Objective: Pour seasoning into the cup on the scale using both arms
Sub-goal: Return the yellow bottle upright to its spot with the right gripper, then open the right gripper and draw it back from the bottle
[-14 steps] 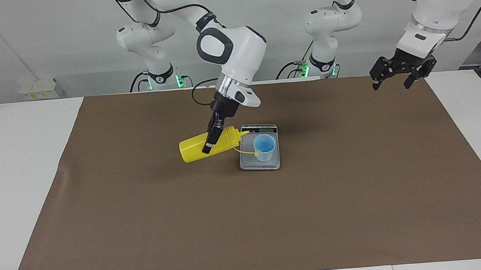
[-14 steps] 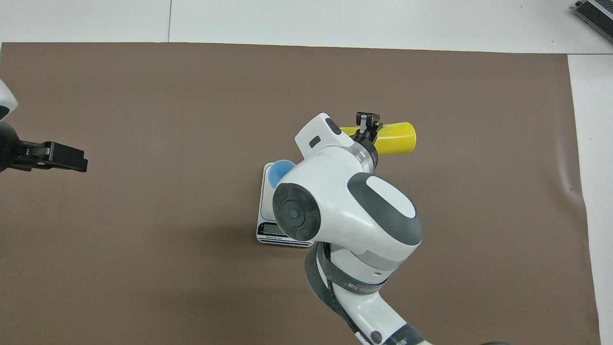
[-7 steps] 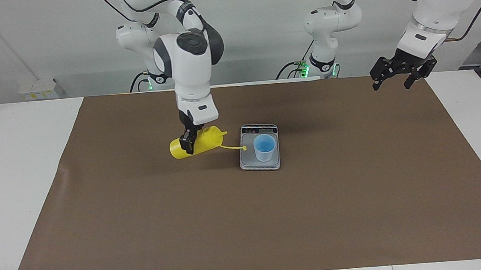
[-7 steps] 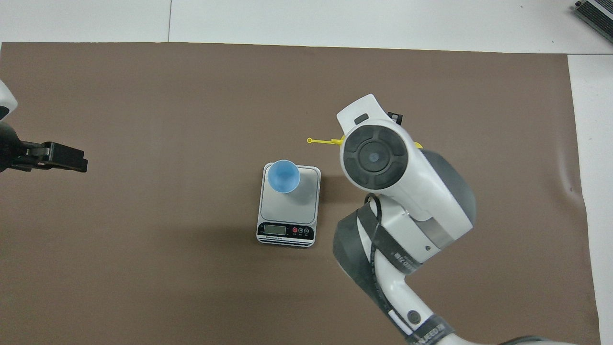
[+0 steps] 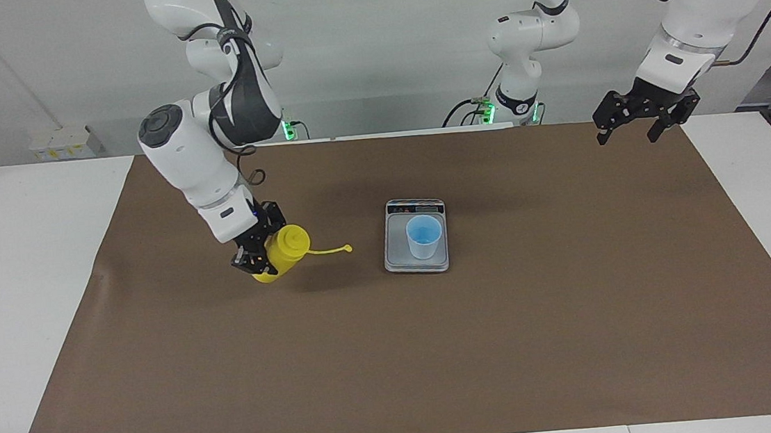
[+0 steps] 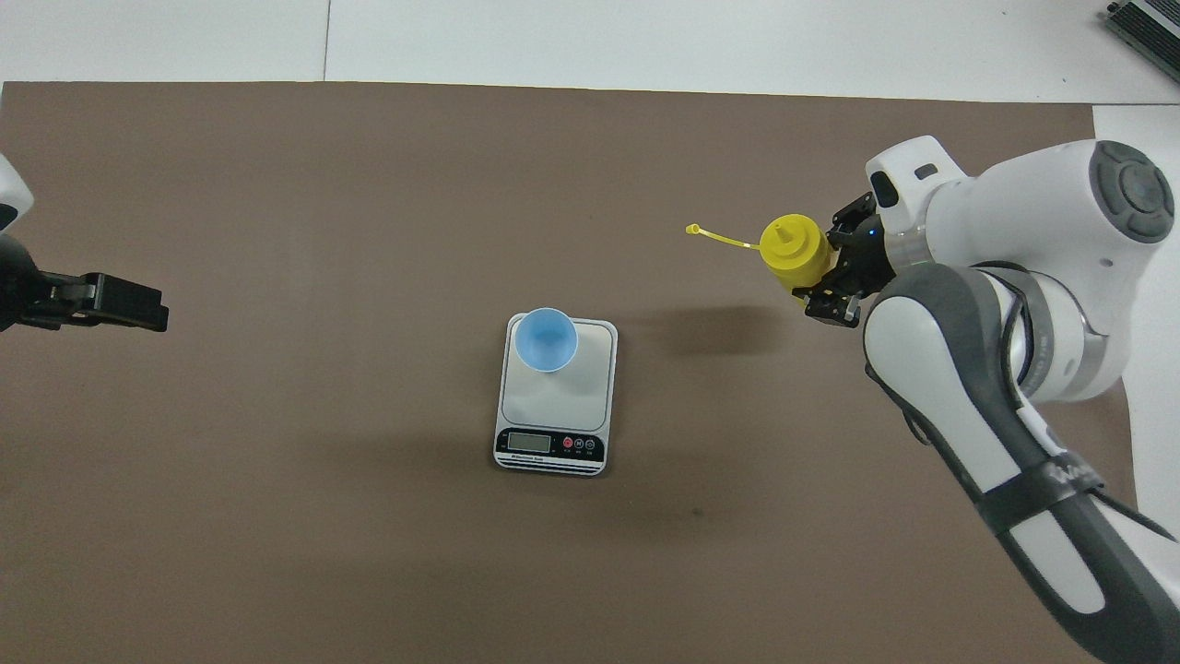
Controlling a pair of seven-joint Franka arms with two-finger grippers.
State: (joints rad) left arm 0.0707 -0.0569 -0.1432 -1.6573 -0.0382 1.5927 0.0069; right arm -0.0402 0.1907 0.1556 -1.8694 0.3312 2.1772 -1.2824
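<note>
The yellow seasoning bottle point(image 5: 282, 250) point(image 6: 793, 253) hangs nearly upright just above the mat, toward the right arm's end of the table, its cap strap sticking out toward the scale. My right gripper point(image 5: 257, 250) point(image 6: 837, 277) is shut on its body. The light blue cup point(image 5: 423, 236) point(image 6: 546, 338) stands on the silver-grey scale point(image 5: 399, 250) point(image 6: 590, 392) at mid-table, at the plate's end farther from the robots. My left gripper point(image 5: 635, 123) point(image 6: 138, 309) waits open in the air over the mat's edge at the left arm's end.
A brown mat point(image 5: 439, 351) point(image 6: 323, 184) covers most of the white table point(image 5: 21, 276). The scale's dark display strip point(image 6: 550, 444) faces the robots. A grey device point(image 6: 1148, 23) lies at the table's corner farthest from the robots, at the right arm's end.
My right arm has swung the bottle away from over the cup toward its own end of the table and turned it from lying sideways to nearly upright. The left arm has not moved.
</note>
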